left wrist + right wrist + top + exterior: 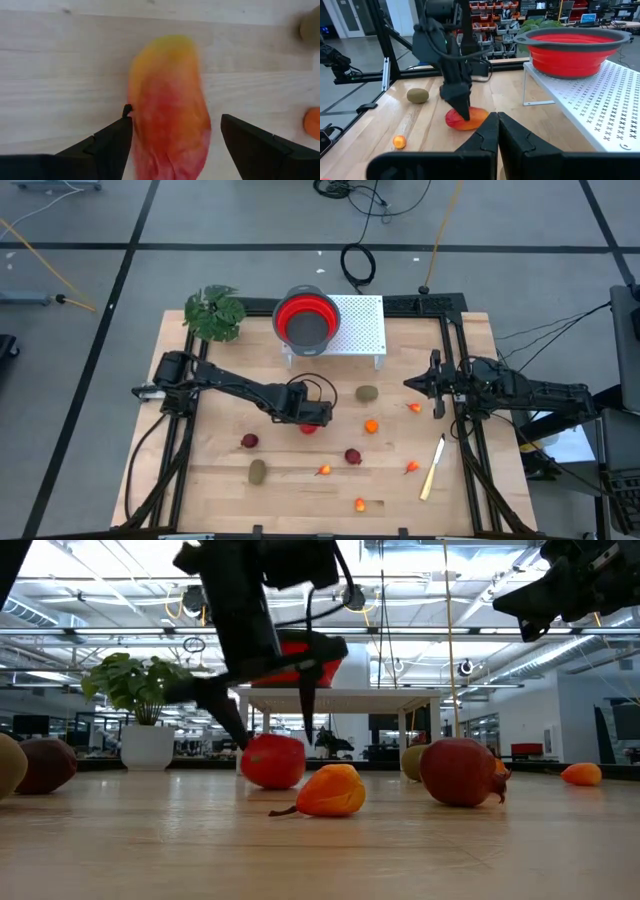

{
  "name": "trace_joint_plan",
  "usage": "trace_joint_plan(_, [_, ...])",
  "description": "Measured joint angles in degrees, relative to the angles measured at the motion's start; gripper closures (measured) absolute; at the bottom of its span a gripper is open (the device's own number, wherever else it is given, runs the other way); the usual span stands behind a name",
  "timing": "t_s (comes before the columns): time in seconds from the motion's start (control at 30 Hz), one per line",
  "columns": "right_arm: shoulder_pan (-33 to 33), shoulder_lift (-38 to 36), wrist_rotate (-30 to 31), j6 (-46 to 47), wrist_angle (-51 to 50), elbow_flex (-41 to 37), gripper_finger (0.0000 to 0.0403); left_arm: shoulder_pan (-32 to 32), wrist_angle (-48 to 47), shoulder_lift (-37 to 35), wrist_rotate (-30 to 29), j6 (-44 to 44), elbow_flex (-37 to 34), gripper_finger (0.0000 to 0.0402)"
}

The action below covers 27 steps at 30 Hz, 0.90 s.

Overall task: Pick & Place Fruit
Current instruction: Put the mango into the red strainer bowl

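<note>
- Near the middle of the pale wooden table (220, 490), the left gripper (312, 418) hangs low over a longish red-orange toy fruit with a yellow end (170, 107), which lies flat on the wood.
- Left fingers (107, 147) stand spread, one on each side of the fruit; the near finger looks almost touching it, the other stands clear. No lift visible: in the low view the fruit (272, 760) sits on the table.
- Judged step: the grasp of this one fruit, jaws placed but not closed.
- Next move calls for closing squarely across the fruit's narrow width, then a straight lift and a carry to the red collapsible bowl with a grey rim (306, 320) on the white perforated stand (362, 325) at the back; presumably that is the drop place.
- Risk, as I judge it: the rounded, smooth body may roll or squirt out if the pinch lands off-centre.
- Right gripper (496, 131) waits at the table's right edge, fingers pressed together, holding nothing.
- Other toy fruits lie scattered and untouched on the table, e.g. an olive-brown oval (367, 392) and a dark red round (249, 441).
</note>
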Motion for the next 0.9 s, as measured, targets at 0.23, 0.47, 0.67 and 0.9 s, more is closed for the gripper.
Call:
trace_joint_plan(0.23, [0.0,0.0,0.0,0.0,0.0,0.0,0.0403,0.6,0.3,3.5,5.4,-1.1,0.0,0.0094])
trace_joint_plan(0.47, [0.0,0.0,0.0,-0.2,0.1,0.0,0.0403,0.6,1.6,3.8,6.5,-0.1,0.0,0.0094])
trace_joint_plan(0.67, [0.0,0.0,0.0,-0.2,0.1,0.0,0.0403,0.6,1.6,3.8,6.6,-1.2,0.0,0.0094])
trace_joint_plan(0.9, [0.0,0.0,0.0,-0.2,0.1,0.0,0.0403,0.6,1.3,3.8,6.6,-1.2,0.0,0.0141])
